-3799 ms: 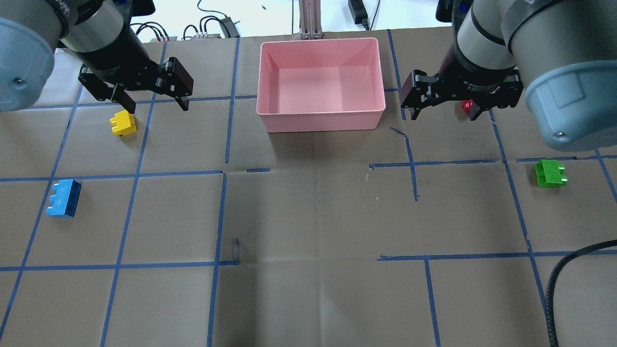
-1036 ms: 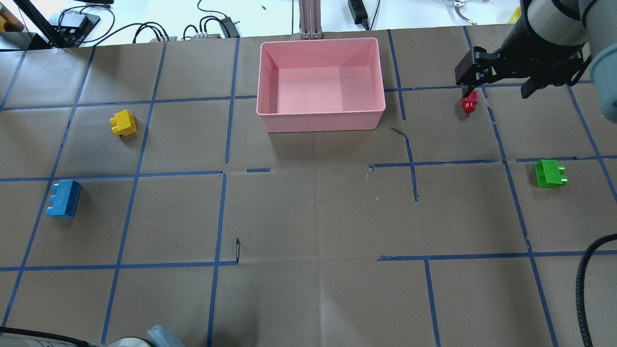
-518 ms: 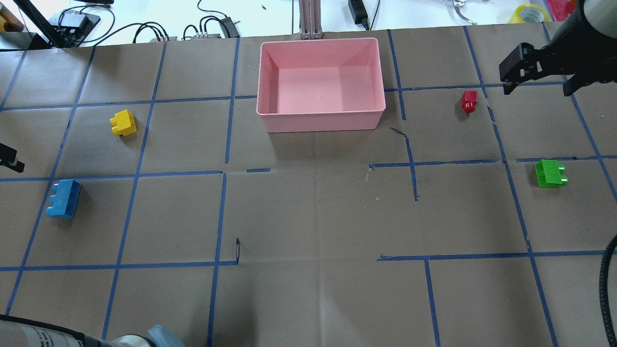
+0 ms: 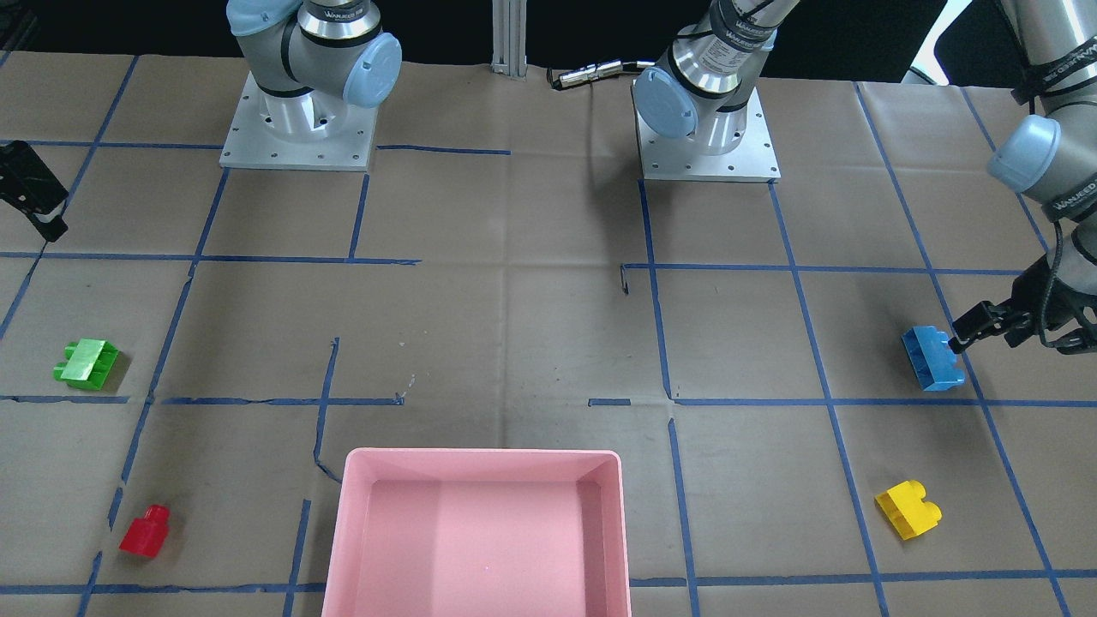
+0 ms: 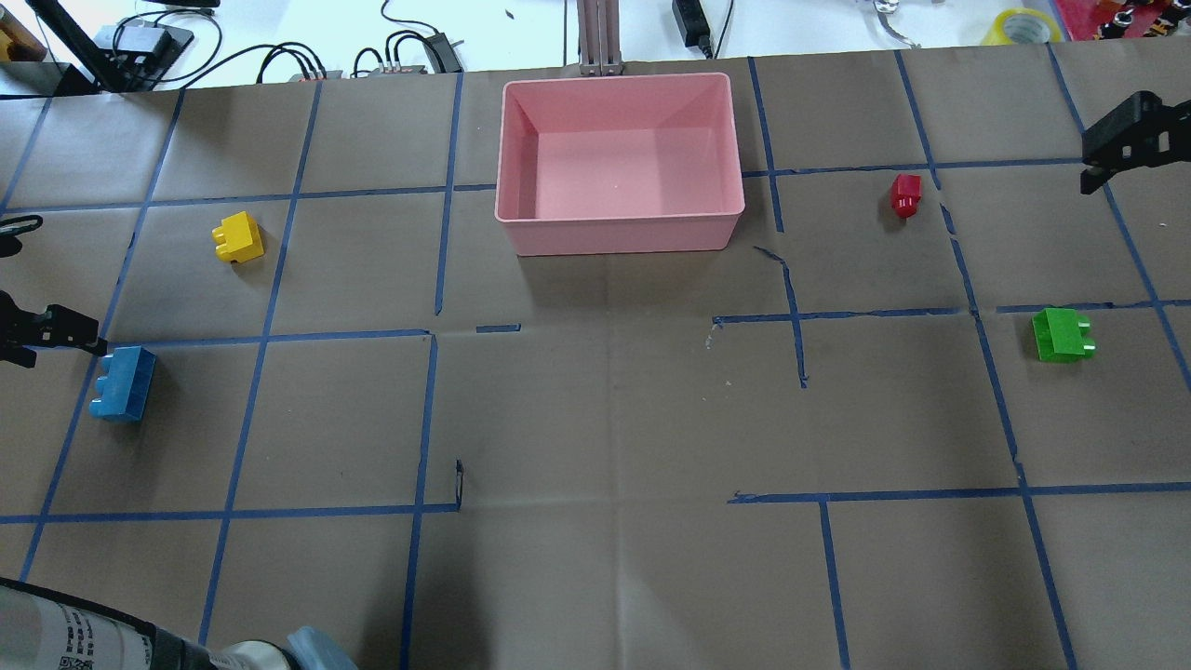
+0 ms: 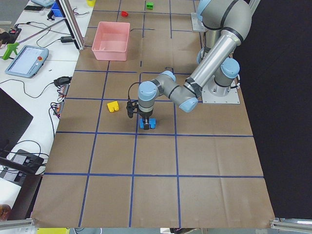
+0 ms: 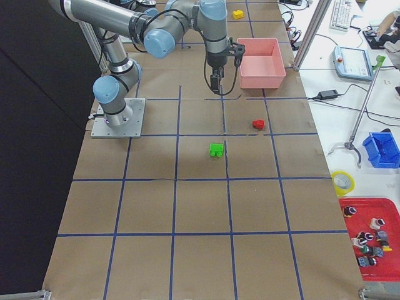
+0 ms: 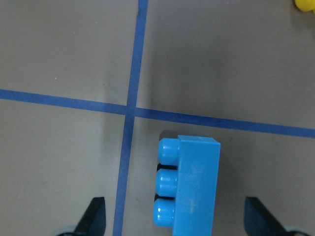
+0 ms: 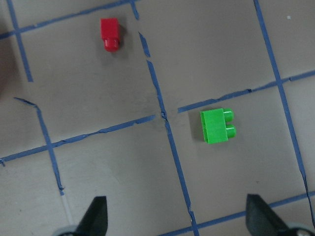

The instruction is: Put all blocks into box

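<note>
**Four blocks on the table, both grippers wide open**

In the overhead view the pink box (image 5: 619,233) sits top centre. All four blocks are outside it, on the brown-papered table (image 5: 595,419) with its blue tape grid. The yellow block (image 5: 238,237) is upper left, well left of the box. The blue block (image 5: 123,381) is below that, near the left edge. The red block (image 5: 905,195) is right of the box, and the green block (image 5: 1061,335) is lower right of the red one, studs pointing toward the right edge.

The left gripper (image 4: 1016,338) pokes in at the overhead's left edge, just beside the blue block. On its wrist cam the fingers are spread wide and grasp nothing. The blue block fills the lower middle of that frame, between them. The tips are still above the block's level.

The right gripper (image 9: 178,219) shows at the overhead's upper right edge, well apart from the red block. Its wrist cam also shows the fingers splayed and empty, with red in the upper left and green right of centre.
</note>
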Available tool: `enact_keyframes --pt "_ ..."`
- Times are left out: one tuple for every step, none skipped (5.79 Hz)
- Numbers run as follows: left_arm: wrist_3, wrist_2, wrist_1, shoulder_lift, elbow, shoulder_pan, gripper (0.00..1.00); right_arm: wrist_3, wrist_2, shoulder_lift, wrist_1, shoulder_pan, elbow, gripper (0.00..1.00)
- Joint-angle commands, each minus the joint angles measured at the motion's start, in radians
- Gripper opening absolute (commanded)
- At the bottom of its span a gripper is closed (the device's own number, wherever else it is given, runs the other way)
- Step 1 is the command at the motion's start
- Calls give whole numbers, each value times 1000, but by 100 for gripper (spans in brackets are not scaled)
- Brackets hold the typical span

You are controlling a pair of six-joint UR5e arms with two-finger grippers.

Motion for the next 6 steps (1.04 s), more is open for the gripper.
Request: enact_keyframes --pt "-13 -31 82 -34 -53 0 100 -6 -5 35 -38 -72 109 100" --pt "-10 -36 98 -63 -51 0 100 -106 -24 121 -136 -72 111 100" --pt "-12 -38 159 -74 -53 -5 100 -230 -22 185 -240 -72 112 100" --pt "-10 -41 160 -76 -56 -5 100 -236 -28 259 -269 -72 109 100" --pt "-6 -43 161 -91 -61 -5 100 -235 -26 345 -384 -72 111 100" --pt "-6 -44 161 -100 -61 -5 100 -265 -28 415 -458 -74 111 100"
